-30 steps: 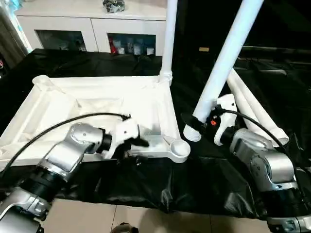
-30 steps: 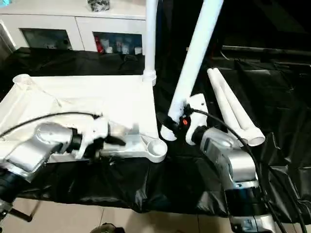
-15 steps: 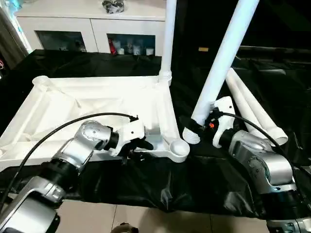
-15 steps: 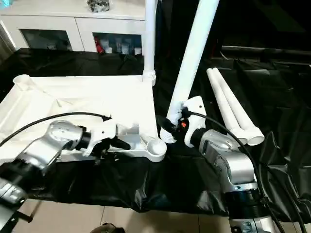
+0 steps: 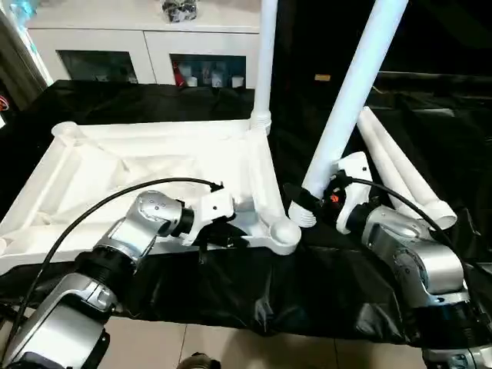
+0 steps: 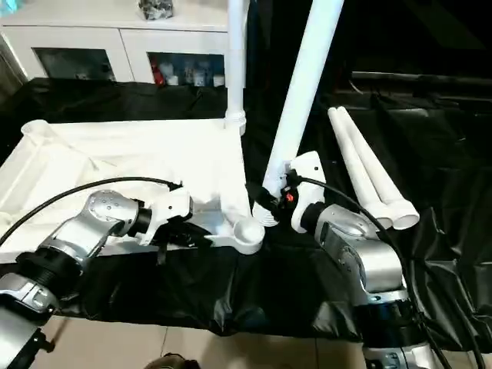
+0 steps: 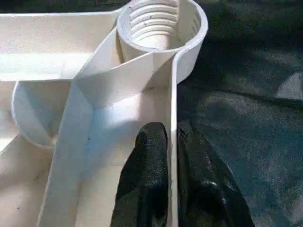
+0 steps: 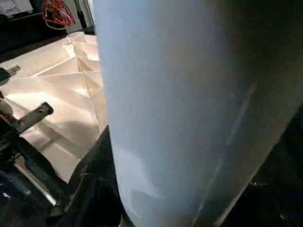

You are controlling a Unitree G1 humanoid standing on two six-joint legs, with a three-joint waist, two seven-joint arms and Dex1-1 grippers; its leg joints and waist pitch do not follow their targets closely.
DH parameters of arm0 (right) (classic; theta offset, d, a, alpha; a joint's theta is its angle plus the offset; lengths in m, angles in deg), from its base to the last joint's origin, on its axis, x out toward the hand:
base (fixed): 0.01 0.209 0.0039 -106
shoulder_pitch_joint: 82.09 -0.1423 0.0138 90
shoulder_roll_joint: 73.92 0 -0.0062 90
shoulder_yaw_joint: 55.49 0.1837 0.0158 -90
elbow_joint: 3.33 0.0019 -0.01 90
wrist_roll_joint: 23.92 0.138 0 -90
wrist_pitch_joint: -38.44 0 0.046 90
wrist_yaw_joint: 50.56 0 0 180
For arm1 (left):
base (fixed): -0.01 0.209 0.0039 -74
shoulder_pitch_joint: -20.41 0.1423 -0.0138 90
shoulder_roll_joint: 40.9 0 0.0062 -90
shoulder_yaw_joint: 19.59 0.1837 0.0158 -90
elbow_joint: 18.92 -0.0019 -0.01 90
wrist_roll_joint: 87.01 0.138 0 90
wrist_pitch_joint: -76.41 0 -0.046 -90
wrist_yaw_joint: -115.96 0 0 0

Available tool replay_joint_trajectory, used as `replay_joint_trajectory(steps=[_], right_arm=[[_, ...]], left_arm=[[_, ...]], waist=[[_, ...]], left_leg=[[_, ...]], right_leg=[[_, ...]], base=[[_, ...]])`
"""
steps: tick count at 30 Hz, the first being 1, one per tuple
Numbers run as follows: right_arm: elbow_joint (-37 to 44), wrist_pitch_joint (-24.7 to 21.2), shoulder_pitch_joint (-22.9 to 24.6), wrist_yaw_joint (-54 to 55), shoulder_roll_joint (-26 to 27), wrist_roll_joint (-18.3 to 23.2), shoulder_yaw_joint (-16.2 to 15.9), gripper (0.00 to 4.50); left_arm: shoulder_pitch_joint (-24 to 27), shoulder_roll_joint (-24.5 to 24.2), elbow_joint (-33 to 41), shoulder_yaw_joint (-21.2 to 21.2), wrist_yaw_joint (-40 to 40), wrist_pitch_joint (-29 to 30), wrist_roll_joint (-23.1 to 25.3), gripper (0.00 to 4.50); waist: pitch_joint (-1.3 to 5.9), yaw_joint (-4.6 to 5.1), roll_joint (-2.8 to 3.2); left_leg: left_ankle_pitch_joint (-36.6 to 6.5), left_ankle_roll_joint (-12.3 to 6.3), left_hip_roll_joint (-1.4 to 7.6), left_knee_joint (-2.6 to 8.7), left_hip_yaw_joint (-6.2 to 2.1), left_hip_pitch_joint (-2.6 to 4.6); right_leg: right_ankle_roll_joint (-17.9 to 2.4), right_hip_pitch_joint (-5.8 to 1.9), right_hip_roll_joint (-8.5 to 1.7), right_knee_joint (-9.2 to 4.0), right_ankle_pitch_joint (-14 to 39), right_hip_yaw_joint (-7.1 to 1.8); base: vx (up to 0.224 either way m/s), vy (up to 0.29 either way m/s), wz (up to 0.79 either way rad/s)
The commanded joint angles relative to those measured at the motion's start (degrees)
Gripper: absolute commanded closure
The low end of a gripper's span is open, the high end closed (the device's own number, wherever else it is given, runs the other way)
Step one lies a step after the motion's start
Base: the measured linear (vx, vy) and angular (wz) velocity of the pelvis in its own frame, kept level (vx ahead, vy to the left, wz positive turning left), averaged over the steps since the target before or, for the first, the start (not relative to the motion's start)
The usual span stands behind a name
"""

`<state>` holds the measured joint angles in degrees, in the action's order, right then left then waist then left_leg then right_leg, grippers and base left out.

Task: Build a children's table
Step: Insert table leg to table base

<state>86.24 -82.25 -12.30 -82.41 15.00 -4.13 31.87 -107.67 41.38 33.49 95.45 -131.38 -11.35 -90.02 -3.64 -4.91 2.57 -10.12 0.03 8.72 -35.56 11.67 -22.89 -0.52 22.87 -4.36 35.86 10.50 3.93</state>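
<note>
The white table top (image 5: 138,165) lies upside down on the black cloth, ribbed underside up. One white leg (image 5: 266,61) stands upright in its far right corner socket. My left gripper (image 5: 229,231) is at the near rim, just left of the near right corner socket (image 5: 283,231). In the left wrist view its black fingers (image 7: 149,179) are shut on the thin rim wall, one on each side, below the threaded socket (image 7: 161,23). My right gripper (image 5: 319,196) is shut on a second leg (image 5: 354,84), which tilts up to the right. That leg's lower end (image 5: 302,214) hangs just right of the near right socket.
Two more white legs (image 5: 400,173) lie side by side on the black cloth (image 5: 307,292) to the right. A white cabinet (image 5: 146,46) with glass doors stands behind the table. Tiled floor shows below the front edge. A black cable arcs over my left forearm.
My left gripper has slid right along the near rim toward the corner socket and its fingers have come together on the rim. The right gripper and its leg have hardly moved.
</note>
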Motion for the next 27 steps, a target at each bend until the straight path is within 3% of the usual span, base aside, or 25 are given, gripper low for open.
replay_joint_trajectory(steps=[1, 4, 8, 10, 11, 12, 13, 14, 15, 17, 21, 22, 23, 27], right_arm=[[1.63, 0.31, 0.69, -0.13, -0.44, 0.01, 0.31, 2.59], [1.27, -0.20, 0.49, -0.16, -0.37, 0.19, 0.32, 2.59], [-0.05, -1.10, -0.28, -0.67, -0.51, 0.28, 0.13, 2.59], [-1.01, -0.90, -1.07, -1.09, -0.43, 0.06, -0.16, 2.59], [-1.96, -0.43, -1.74, -1.33, -0.33, -0.24, -0.39, 2.59], [-3.20, 0.22, -2.51, -1.55, -0.20, -0.62, -0.60, 2.59], [-4.34, 0.70, -3.15, -1.59, -0.03, -0.92, -0.71, 2.59], [-5.13, 1.01, -3.60, -1.60, 0.10, -1.12, -0.79, 2.59], [-5.18, 1.03, -3.63, -1.61, 0.11, -1.13, -0.79, 2.59], [-7.30, 1.79, -4.97, -1.83, 0.40, -1.62, -0.99, 2.59], [-10.93, 3.07, -8.01, -2.27, 0.90, -2.46, -1.16, 2.59], [-11.02, 3.08, -8.14, -2.31, 0.92, -2.45, -1.15, 2.59], [-11.30, 3.14, -8.59, -2.49, 0.98, -2.42, -1.16, 2.59], [-12.14, 3.63, -9.26, -3.13, 1.13, -2.71, -1.53, 2.59]], left_arm=[[-0.11, -0.56, 1.85, -1.89, 3.30, 4.44, 1.15, 4.30], [1.32, -0.40, 5.85, -2.79, 5.23, 9.47, 0.43, 4.42], [2.72, 0.66, 10.56, -3.85, 9.48, 15.01, 0.45, 4.47], [3.75, 1.79, 13.58, -4.43, 11.47, 17.89, 0.27, 4.50], [4.51, 2.46, 15.27, -4.52, 11.97, 18.64, -0.02, 4.50], [5.26, 3.18, 16.79, -4.68, 12.79, 19.51, -0.28, 4.50], [5.61, 3.50, 17.01, -4.43, 13.44, 18.66, 0.22, 4.50], [5.84, 3.71, 17.11, -4.21, 13.92, 17.95, 0.65, 4.50], [5.85, 3.73, 17.13, -4.21, 13.95, 17.98, 0.66, 4.50], [6.43, 4.40, 17.90, -3.80, 14.91, 18.53, 1.06, 4.50], [7.20, 4.93, 18.61, -2.41, 15.71, 17.04, 2.33, 4.50], [7.25, 5.01, 18.65, -2.47, 15.64, 17.20, 2.24, 4.22], [7.44, 5.34, 18.83, -2.72, 15.35, 18.01, 1.82, 4.05], [7.61, 4.91, 18.45, -2.88, 14.72, 20.14, 1.87, 3.83]], waist=[[4.17, 0.18, 0.58], [4.21, 0.53, 0.50], [4.23, 1.20, 0.37], [4.30, 1.45, -0.37], [4.25, 1.45, -0.06], [4.33, 1.53, -0.55], [4.36, 1.47, -0.36], [4.33, 1.48, -0.84], [4.28, 1.45, -0.69], [4.18, 1.26, -1.44], [4.12, 1.23, -1.50], [4.14, 1.11, -1.42], [4.11, 1.19, -1.75], [4.25, 0.96, -1.63]], left_leg=[[-19.16, 3.86, 4.82, 5.00, -3.04, 2.29], [-19.35, 4.27, 4.95, 5.23, -3.17, 2.11], [-17.19, 2.71, 4.61, 4.86, -3.01, 1.75], [-15.58, 1.88, 4.66, 4.80, -2.91, 1.53], [-14.96, 1.33, 4.63, 4.74, -2.94, 1.52], [-13.82, 0.79, 4.62, 4.58, -2.88, 1.45], [-13.56, 0.66, 4.65, 4.55, -2.80, 1.58], [-12.96, 0.18, 4.57, 4.42, -2.72, 1.48], [-12.90, 0.09, 4.58, 4.48, -2.69, 1.51], [-12.71, -0.22, 4.62, 4.57, -2.51, 1.64], [-12.38, -0.08, 4.61, 4.52, -2.64, 1.53], [-12.45, -0.03, 4.72, 4.53, -2.55, 1.75], [-12.26, -0.12, 4.73, 4.60, -2.53, 1.63], [-11.22, -0.20, 4.72, 4.60, -2.53, 1.62]], right_leg=[[-11.84, -1.94, -5.54, -5.04, 17.20, -3.45], [-12.32, -2.11, -5.43, -4.65, 15.68, -3.37], [-13.11, -2.32, -5.38, -4.80, 14.14, -3.35], [-13.23, -2.60, -5.35, -4.70, 13.52, -3.32], [-13.21, -2.46, -5.28, -4.77, 13.76, -3.28], [-13.53, -2.54, -5.37, -4.66, 13.38, -3.28], [-13.55, -2.43, -5.34, -4.74, 13.41, -3.28], [-13.52, -2.42, -5.32, -4.73, 13.64, -3.27], [-13.32, -2.35, -5.25, -4.87, 14.04, -3.28], [-12.20, -2.16, -5.11, -5.08, 15.49, -3.29], [-11.80, -2.19, -5.36, -5.06, 17.02, -3.29], [-11.46, -1.95, -5.24, -5.10, 16.72, -3.36], [-11.47, -2.09, -5.22, -5.03, 16.36, -3.35], [-12.12, -2.08, -5.24, -4.67, 13.88, -3.30]], base=[[0.000, 0.000, 0.00], [0.000, 0.000, 0.00], [0.000, 0.000, 0.00], [0.000, 0.000, 0.00], [0.000, 0.000, 0.00], [0.000, 0.000, 0.00], [0.000, 0.000, 0.00], [0.000, 0.000, 0.00], [0.000, 0.000, 0.00], [0.000, 0.000, 0.00], [0.000, 0.000, 0.00], [0.000, 0.000, 0.00], [0.000, 0.000, 0.00], [0.000, 0.000, 0.00]])
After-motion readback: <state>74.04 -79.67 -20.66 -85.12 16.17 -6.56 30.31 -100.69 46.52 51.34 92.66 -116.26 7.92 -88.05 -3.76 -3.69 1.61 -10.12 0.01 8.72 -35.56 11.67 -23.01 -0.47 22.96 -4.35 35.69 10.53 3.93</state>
